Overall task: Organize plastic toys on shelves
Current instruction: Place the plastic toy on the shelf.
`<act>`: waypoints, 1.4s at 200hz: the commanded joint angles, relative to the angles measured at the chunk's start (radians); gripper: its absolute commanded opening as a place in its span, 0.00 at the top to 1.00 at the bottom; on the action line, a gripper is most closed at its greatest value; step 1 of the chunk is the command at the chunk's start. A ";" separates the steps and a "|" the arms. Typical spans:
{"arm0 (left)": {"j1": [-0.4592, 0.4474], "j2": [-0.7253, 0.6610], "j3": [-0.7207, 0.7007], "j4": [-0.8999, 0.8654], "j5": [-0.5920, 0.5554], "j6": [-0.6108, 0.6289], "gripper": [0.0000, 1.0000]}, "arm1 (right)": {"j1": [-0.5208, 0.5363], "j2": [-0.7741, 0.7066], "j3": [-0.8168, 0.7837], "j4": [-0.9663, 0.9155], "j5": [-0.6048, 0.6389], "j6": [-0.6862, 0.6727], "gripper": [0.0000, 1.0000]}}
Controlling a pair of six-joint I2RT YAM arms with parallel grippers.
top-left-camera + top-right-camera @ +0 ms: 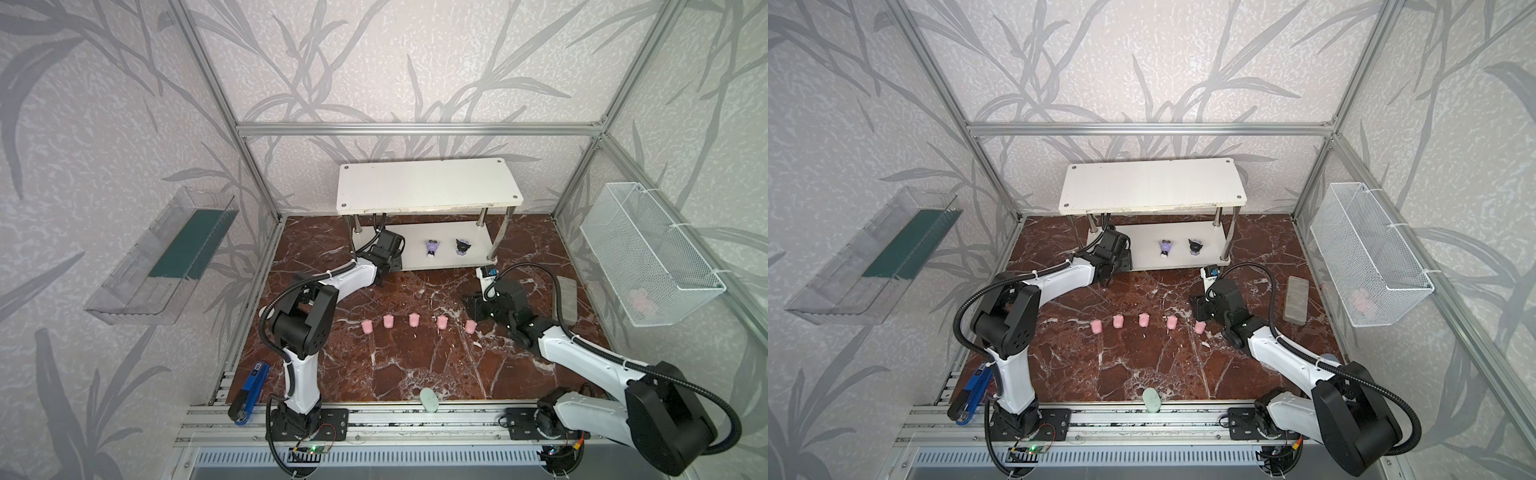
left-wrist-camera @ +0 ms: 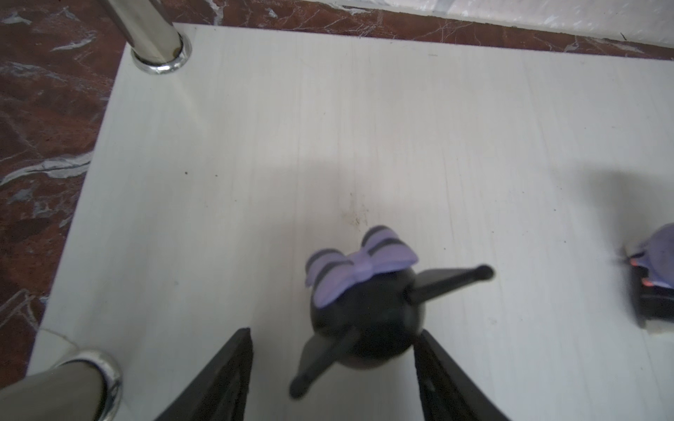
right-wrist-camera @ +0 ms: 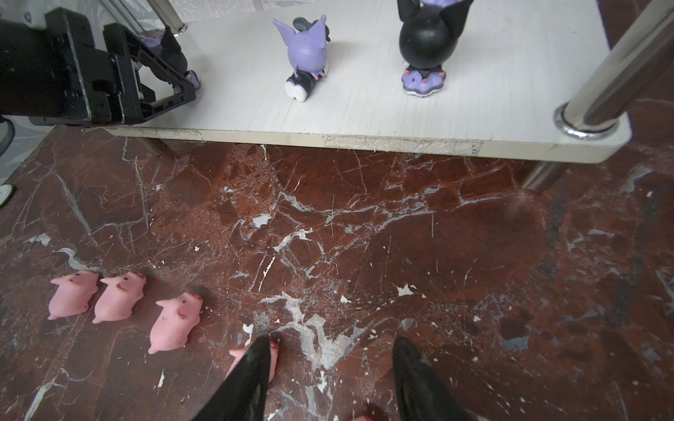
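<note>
The white shelves (image 1: 428, 187) stand at the back of the table. On the lower board (image 2: 364, 127) my left gripper (image 2: 335, 331) is open around a black figurine with a lilac bow (image 2: 364, 313), which stands upright by itself. A purple figurine (image 1: 432, 248) and another black one (image 1: 461, 246) stand further right on that board. Several pink pigs (image 1: 414, 320) lie in a row on the table. My right gripper (image 3: 335, 340) hangs open low over the row's right end, holding nothing, with one pig (image 3: 237, 355) partly behind a finger.
A clear tray (image 1: 162, 253) hangs on the left wall and a wire mesh basket (image 1: 648, 253) on the right wall. A grey block (image 1: 565, 299) lies near the right edge, a pale green oval (image 1: 429, 400) at the front edge, and a blue tool (image 1: 253, 382) at front left.
</note>
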 commanded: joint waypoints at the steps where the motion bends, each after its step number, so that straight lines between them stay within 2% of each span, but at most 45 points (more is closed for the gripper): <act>1: -0.015 -0.029 -0.031 -0.031 -0.003 -0.014 0.31 | -0.003 0.001 0.002 0.022 -0.005 0.007 0.45; 152: -0.080 -0.135 -0.118 -0.072 -0.038 -0.030 0.26 | -0.003 -0.020 -0.009 0.021 -0.005 0.010 0.45; 179: -0.103 -0.183 -0.155 -0.070 -0.025 -0.041 0.25 | -0.003 -0.020 -0.009 0.024 -0.005 0.010 0.45; 241: -0.174 -0.299 -0.255 -0.102 -0.074 -0.068 0.23 | -0.002 -0.010 -0.006 0.026 -0.005 0.011 0.45; 280: -0.236 -0.427 -0.346 -0.148 -0.114 -0.115 0.21 | -0.002 -0.020 -0.006 0.003 0.011 0.008 0.45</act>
